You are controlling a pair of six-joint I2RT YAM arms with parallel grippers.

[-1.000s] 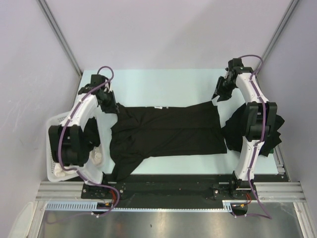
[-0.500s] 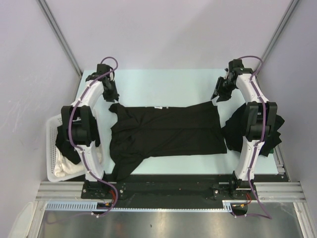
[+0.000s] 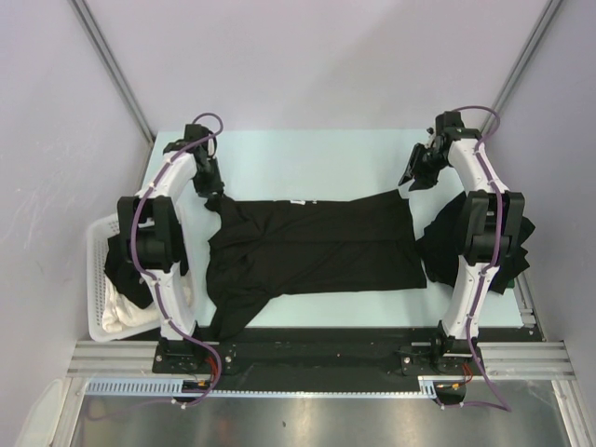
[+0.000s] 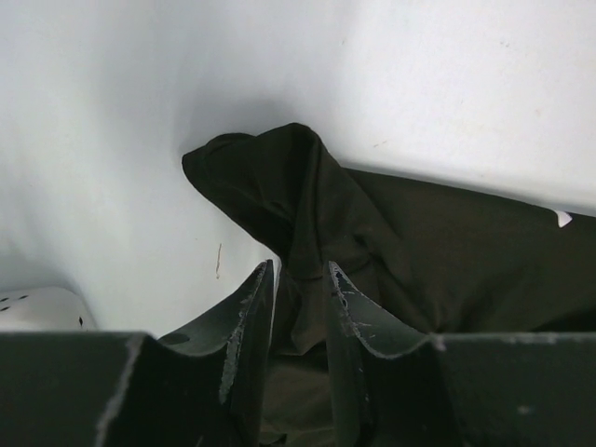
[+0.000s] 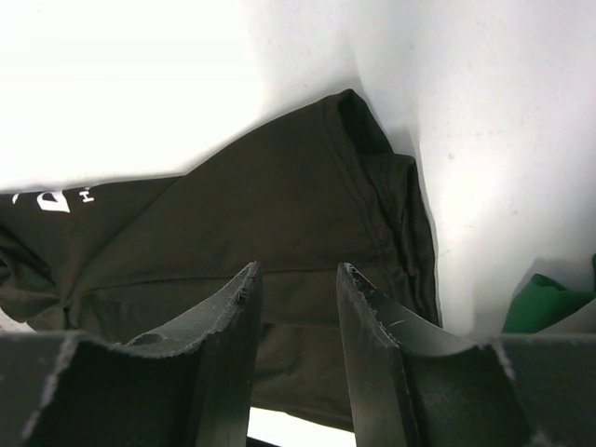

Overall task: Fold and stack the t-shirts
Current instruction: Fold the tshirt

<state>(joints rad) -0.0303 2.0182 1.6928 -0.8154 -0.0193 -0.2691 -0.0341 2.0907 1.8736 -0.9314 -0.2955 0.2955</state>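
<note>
Top external view: one black t-shirt lies spread across the middle of the tabletop, long axis left to right. Its near-left part trails to the near edge and merges with the dark rail there, so the outline is lost.

Left claw is low over the shirt's far-left sleeve. Right claw is over the far-right corner of the shirt.

Left wrist view: left claw has its fingers slightly spread. Black cloth shows in the narrow gap, but contact with the pads is not resolvable. The sleeve bunches up just beyond the tips. A small white tag shows on the shirt's far edge.

Right wrist view: right claw has its fingers parted, with the shirt lying flat beneath the gap and nothing pinched. White lettering is only partly in frame and unreadable. A green object is cut off and can't be identified.

A heap of black cloth sits at the right edge, mostly hidden by the right arm, so no piece count. A basket stands off the left edge, holding a white cloth and a black bundle, both partly hidden by the left arm.
</note>
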